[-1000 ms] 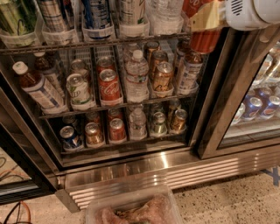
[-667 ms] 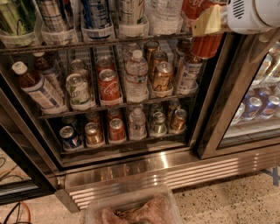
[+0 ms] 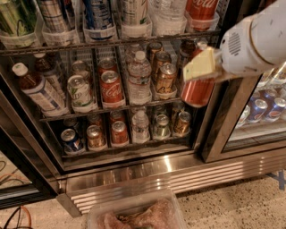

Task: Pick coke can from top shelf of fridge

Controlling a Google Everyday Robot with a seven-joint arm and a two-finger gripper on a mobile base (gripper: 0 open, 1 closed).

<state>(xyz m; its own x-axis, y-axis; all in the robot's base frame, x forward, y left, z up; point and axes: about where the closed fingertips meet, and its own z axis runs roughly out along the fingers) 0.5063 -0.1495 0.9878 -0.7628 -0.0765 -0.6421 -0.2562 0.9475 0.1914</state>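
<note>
My gripper point(image 3: 201, 71) is at the right, in front of the open fridge point(image 3: 178, 176), level with the middle rack. One pale yellow finger point(image 3: 200, 64) shows across the top of a red coke can point(image 3: 196, 93). The gripper is shut on this can and holds it clear of the racks. The white arm point(image 3: 257, 42) reaches in from the upper right. The top shelf point(image 3: 111, 43) runs across the top, fronted by clear plastic cups. Another red Coca-Cola can point(image 3: 202, 8) stands in its rightmost cup.
The middle rack holds a red cola can point(image 3: 111, 88), water bottles point(image 3: 140, 78), gold-brown cans point(image 3: 165, 78) and a brown bottle point(image 3: 38, 89). Blue Pepsi cans point(image 3: 261, 109) sit behind the right door. A clear tub point(image 3: 134, 214) lies on the floor below. The black door post point(image 3: 223, 125) stands beside the held can.
The gripper has come down and out from the top shelf's right end with the red can in it. It is now lower and nearer the camera.
</note>
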